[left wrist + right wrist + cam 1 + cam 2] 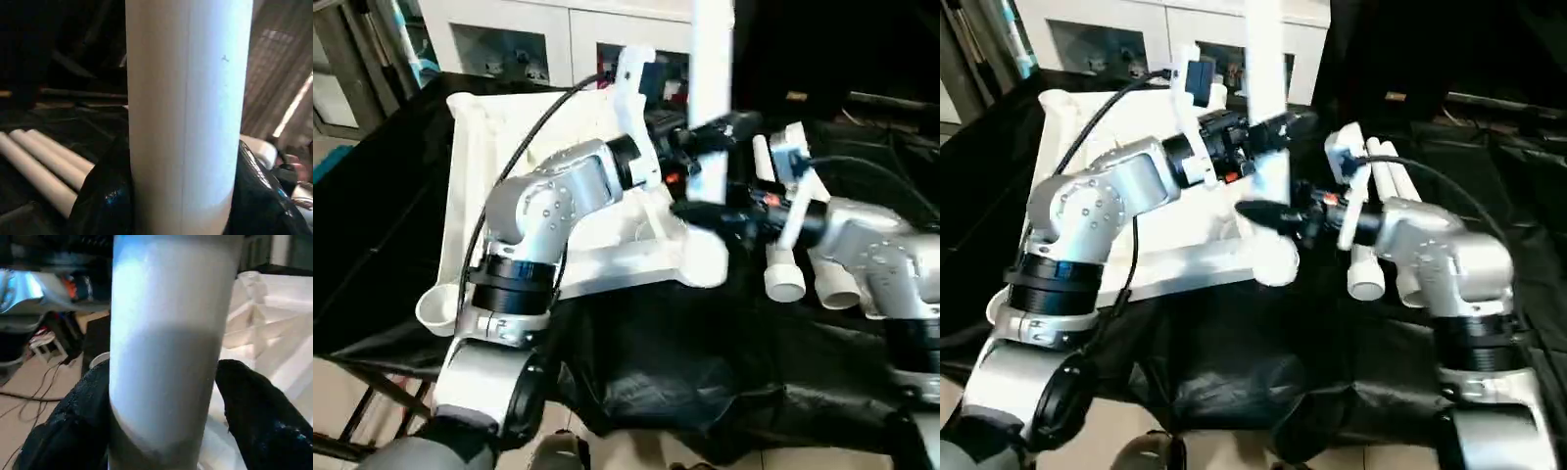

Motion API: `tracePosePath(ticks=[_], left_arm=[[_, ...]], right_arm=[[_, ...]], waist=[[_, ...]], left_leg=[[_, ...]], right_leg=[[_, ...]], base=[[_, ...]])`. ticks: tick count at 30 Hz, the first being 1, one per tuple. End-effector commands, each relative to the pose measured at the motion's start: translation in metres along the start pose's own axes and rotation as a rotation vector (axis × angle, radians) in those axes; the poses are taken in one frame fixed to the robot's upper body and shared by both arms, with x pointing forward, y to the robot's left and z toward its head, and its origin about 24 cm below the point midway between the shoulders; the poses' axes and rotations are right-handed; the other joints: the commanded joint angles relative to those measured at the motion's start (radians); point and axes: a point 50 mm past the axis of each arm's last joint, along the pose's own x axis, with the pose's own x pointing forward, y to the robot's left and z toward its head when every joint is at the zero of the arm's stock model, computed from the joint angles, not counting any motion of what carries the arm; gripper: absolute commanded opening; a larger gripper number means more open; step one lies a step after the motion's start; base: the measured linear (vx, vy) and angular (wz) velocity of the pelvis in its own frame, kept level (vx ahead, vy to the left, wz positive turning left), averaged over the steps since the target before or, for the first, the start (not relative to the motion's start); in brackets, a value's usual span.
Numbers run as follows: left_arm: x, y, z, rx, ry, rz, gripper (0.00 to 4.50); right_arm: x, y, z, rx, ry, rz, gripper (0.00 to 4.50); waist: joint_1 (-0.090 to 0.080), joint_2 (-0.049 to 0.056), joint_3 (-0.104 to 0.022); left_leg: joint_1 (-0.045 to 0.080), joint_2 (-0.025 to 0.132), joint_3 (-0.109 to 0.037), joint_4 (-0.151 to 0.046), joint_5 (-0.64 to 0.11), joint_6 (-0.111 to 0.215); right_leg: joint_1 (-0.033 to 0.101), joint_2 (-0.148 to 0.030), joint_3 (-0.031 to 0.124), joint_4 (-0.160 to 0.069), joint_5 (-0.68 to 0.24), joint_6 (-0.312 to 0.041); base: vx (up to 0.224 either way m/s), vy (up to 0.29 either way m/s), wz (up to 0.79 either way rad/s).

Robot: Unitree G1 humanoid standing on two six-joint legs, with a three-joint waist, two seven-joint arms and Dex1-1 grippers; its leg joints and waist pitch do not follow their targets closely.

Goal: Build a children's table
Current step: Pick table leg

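Upright white leg (711,59) stands in near corner socket (703,262) of the upside-down tabletop (499,147), on black-draped work table (391,215). Left gripper (181,196) is clamped on the leg partway up; in left wrist view both black fingers (105,196) press vs. the tube's sides. Right gripper (164,431) sits lower, near the socket, w/ leg between its fingers; in right wrist view one finger (78,426) touches the tube, the other (259,416) stands off w/ a gap, so spread, not pinching. Three spare legs (783,264) lie side by side just right of the tabletop, on the cloth. Leg's top cut off by frame edge. Leg-socket joint partly hidden by right gripper; how deep it's seated can't be told.
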Motion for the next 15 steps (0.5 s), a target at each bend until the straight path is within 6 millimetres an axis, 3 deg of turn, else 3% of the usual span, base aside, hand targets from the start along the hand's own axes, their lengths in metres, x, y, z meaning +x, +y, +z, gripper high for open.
tracePosePath(ticks=[1, 2, 3, 12, 13, 15], left_arm=[[0.006, -0.012, 0.010, 0.029, -0.018, -0.071, 1.86], [0.006, -0.012, 0.011, 0.028, -0.021, -0.072, 1.86], [0.006, -0.012, 0.011, 0.024, -0.024, -0.074, 1.86], [0.006, -0.011, 0.005, 0.024, -0.017, -0.037, 1.86], [0.006, -0.009, 0.005, 0.028, -0.014, -0.018, 2.42], [0.007, -0.006, 0.002, 0.017, -0.002, 0.034, 2.56]], right_arm=[[0.000, 0.002, -0.004, 0.015, 0.026, 0.017, 2.95], [0.001, 0.001, -0.005, 0.022, 0.028, 0.014, 2.95], [0.001, 0.001, -0.006, 0.027, 0.028, 0.012, 2.89], [0.008, -0.003, -0.006, 0.036, -0.019, -0.042, 2.12], [0.009, -0.004, -0.006, 0.036, -0.020, -0.046, 2.08], [0.011, -0.003, -0.007, 0.034, -0.025, -0.058, 2.00]], waist=[[0.001, -0.018, -0.103], [0.000, -0.018, -0.102], [-0.002, -0.024, -0.101], [-0.002, -0.020, -0.103], [-0.002, -0.020, -0.103], [-0.001, -0.018, -0.104]], left_leg=[[0.038, 0.073, -0.035, -0.063, -0.124, 0.026], [0.038, 0.073, -0.035, -0.063, -0.131, 0.025], [0.038, 0.073, -0.034, -0.063, -0.137, 0.023], [0.040, 0.073, -0.036, -0.064, -0.143, 0.005], [0.039, 0.074, -0.036, -0.065, -0.142, 0.003], [0.040, 0.074, -0.036, -0.064, -0.144, -0.001]], right_leg=[[0.048, -0.088, 0.042, -0.075, -0.137, -0.224], [0.046, -0.087, 0.041, -0.076, -0.146, -0.224], [0.047, -0.087, 0.041, -0.079, -0.162, -0.222], [0.042, -0.087, 0.041, -0.078, -0.186, -0.206], [0.042, -0.086, 0.041, -0.077, -0.179, -0.206], [0.041, -0.087, 0.042, -0.076, -0.163, -0.208]], base=[[0.000, 0.000, 0.00], [0.000, 0.000, 0.00], [0.000, 0.000, 0.00], [0.000, 0.000, 0.00], [0.000, 0.000, 0.00], [0.000, 0.000, 0.00]])
